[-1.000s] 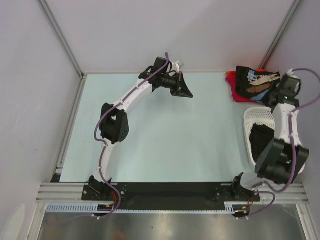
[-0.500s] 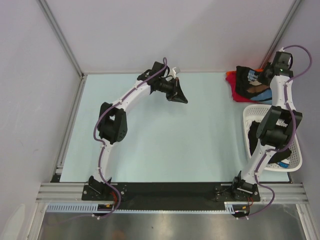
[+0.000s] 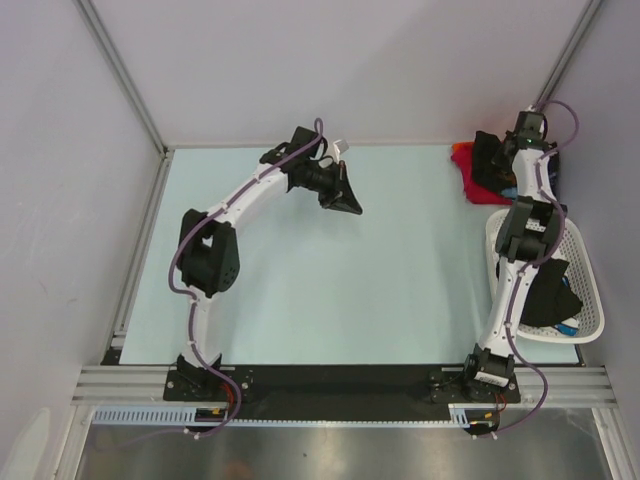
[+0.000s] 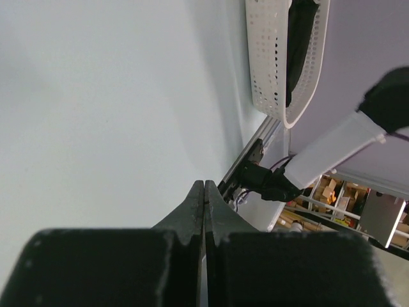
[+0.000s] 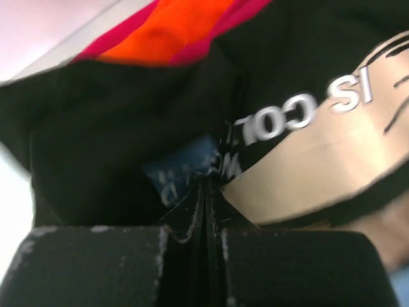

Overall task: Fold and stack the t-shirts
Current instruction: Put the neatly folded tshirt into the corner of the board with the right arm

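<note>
T-shirts (image 3: 478, 168) sit piled at the far right corner of the surface (image 3: 400, 260). In the right wrist view the black shirt (image 5: 96, 128) with its tan print lies on top, and the orange shirt (image 5: 179, 25) and crimson shirt (image 5: 112, 46) peek out from under its edge. More dark cloth (image 3: 550, 295) lies in the basket (image 3: 592, 305) along the right edge.

We judge the shirts to be light, limp and not fragile. They will sag and drag when lifted, and a pinch can easily take two layers at once. The best hold is probably a hem or shoulder edge of the top shirt, with each arm taking one corner so the cloth spreads instead of bunching.

The right end effector (image 5: 206, 192) is pressed closed and hangs right over the black shirt's print. That view is blurred, so it may be touching the cloth, but we see nothing caught between the tips. The left end effector (image 4: 204, 190) is also fully closed and empty, above bare surface toward the far middle.

Compared with a second ago, the right arm has swung off the basket and stretched out to the far right corner. This uncovers the basket's contents and hides much of the print from above. The left arm has drawn back slightly toward the left edge.
</note>
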Robot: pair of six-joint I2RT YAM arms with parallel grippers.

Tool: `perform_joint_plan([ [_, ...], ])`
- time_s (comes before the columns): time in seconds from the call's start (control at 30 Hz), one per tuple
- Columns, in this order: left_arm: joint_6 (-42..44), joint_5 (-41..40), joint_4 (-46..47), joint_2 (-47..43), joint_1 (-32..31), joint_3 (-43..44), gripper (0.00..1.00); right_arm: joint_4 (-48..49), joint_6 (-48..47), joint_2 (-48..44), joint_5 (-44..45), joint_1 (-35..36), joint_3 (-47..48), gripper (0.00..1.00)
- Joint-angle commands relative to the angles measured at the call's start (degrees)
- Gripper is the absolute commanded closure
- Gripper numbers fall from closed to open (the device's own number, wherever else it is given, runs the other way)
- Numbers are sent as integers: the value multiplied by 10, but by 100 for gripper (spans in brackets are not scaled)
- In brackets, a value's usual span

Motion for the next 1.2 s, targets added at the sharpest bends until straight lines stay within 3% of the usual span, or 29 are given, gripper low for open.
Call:
perform_joint_plan([
  [0.0,29,-4,-10,-88,8,-52,100,9,4,120,27,19,161,100],
  [0.17,43,-17,-23,-135,19,-122,99,126,21,172,30,50,191,100],
  [0.23,43,-20,-22,-140,21,-137,99,117,18,211,26,61,233,100],
  [0.37,41,-18,-22,-129,19,-131,99,68,13,196,30,81,193,100],
  [0.43,41,-19,-22,-122,17,-120,99,60,18,140,47,81,135,100],
  [0.57,41,-17,-22,-108,17,-103,98,179,-16,-23,102,84,-47,100],
  [0.7,40,-12,-16,-94,16,-97,98,121,-45,-45,104,82,32,100],
  [0.9,39,-10,-15,-89,16,-94,98,122,-27,-55,80,83,31,100],
  [1.17,50,-13,-16,-118,21,-137,98,128,-54,14,173,68,73,100],
])
